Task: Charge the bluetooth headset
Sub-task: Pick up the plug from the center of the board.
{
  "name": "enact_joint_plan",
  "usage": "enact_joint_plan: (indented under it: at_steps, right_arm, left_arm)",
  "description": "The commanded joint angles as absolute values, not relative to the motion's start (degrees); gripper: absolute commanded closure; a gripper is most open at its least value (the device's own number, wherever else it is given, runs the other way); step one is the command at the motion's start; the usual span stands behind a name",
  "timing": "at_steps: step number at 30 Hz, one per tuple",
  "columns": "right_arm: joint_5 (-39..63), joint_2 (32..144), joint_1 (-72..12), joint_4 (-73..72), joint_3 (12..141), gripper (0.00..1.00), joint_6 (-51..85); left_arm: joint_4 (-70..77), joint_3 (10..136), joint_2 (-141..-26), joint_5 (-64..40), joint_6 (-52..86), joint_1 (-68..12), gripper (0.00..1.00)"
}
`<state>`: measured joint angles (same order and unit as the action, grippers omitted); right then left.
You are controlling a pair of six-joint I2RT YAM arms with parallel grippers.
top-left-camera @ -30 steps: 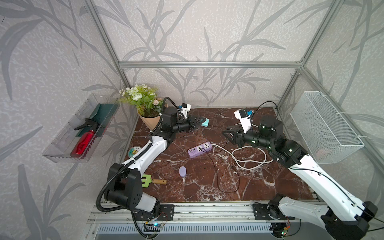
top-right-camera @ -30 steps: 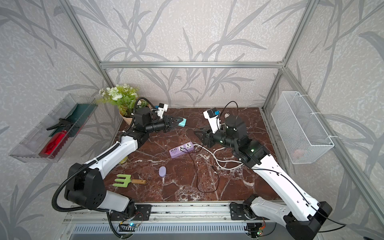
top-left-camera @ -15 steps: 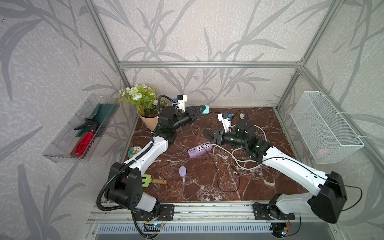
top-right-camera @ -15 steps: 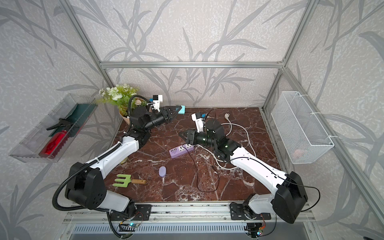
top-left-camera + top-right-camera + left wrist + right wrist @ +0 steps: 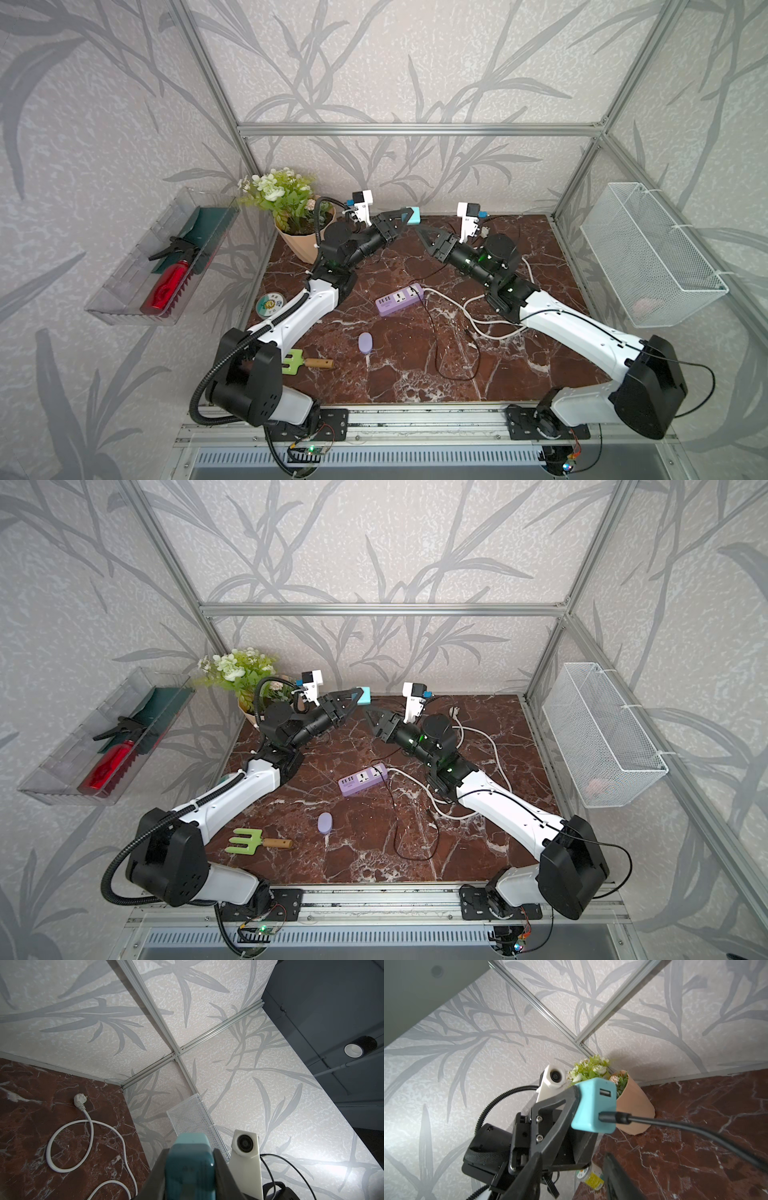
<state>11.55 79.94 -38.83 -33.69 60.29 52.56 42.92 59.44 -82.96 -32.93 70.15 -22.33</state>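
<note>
Headset lies flat on surface, front-centre, untouched and well apart from both tools. Green garden fork is near it, toward left arm's base. Purple power strip sits mid-surface behind headset, with white cord trailing off toward right arm. Left tool is raised at the back, jaws clamped on teal plug adapter. Black cable is plugged into adapter's face, USB port visible next to the plug. Cable slack loops on surface between headset and right arm. Right tool is just beside adapter, facing it, jaws apart, empty. Flower pot stands in back left corner behind left arm.
</note>
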Motion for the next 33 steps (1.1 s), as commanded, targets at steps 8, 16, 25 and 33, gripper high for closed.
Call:
enact_joint_plan:
  at_steps: [8,16,25,33]
  right_arm:
    - [7.18,84.37,-39.15,-45.17,62.60,0.52,56.60]
    - [4.82,83.53,-39.22,-45.87,63.91,0.55,53.01]
    - [4.43,84.99,-39.11,-49.35,64.52,0.52,53.79]
    - [3.54,87.00,-39.03,-50.13,66.89,0.54,55.27]
  left_arm:
    - [58.11,61.52,-86.87,-30.87,80.12,-23.55,0.95]
    - [58.22,61.18,-86.75,-30.93,79.80,-24.39,0.96]
    - [59.06,60.74,-86.21,-31.20,80.40,-25.09,0.96]
    - [59.65,60.39,-86.53,-30.35,80.68,-25.57,0.96]
